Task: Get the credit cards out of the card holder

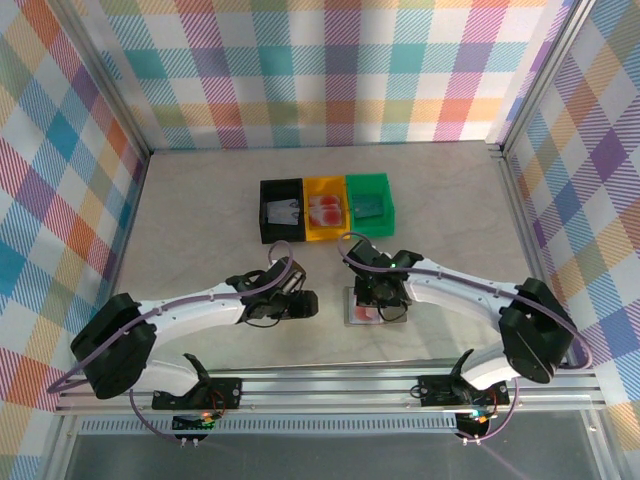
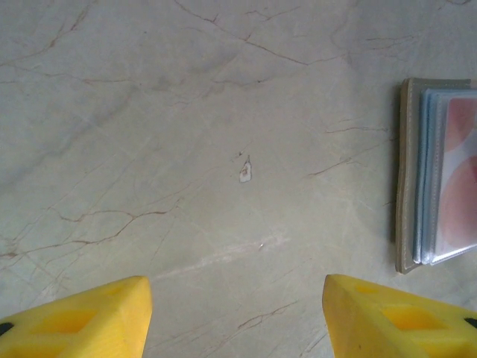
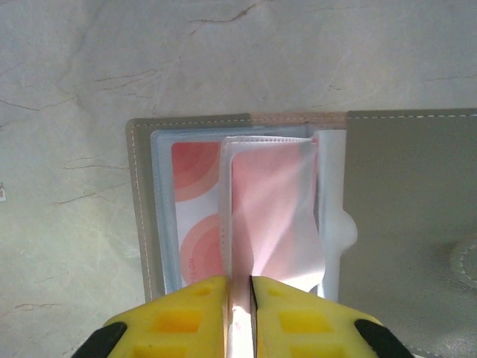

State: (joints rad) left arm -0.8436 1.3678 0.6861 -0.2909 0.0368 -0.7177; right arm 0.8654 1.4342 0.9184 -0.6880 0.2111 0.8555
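The card holder lies open on the marble table, grey-brown outside with pale blue sleeves, and is also seen from above. A red-and-white credit card sits in its left sleeve. My right gripper is shut on the near edge of a clear sleeve that stands lifted, pink showing through it. Whether a card is inside that pinch I cannot tell. My left gripper is open over bare table, left of the card holder's edge. From above, the left gripper lies a short way left of the right gripper.
Three small bins stand in a row behind the grippers: black, yellow and green, each with a card-like thing inside. A tiny white scrap lies on the table ahead of the left gripper. Checked walls enclose the table.
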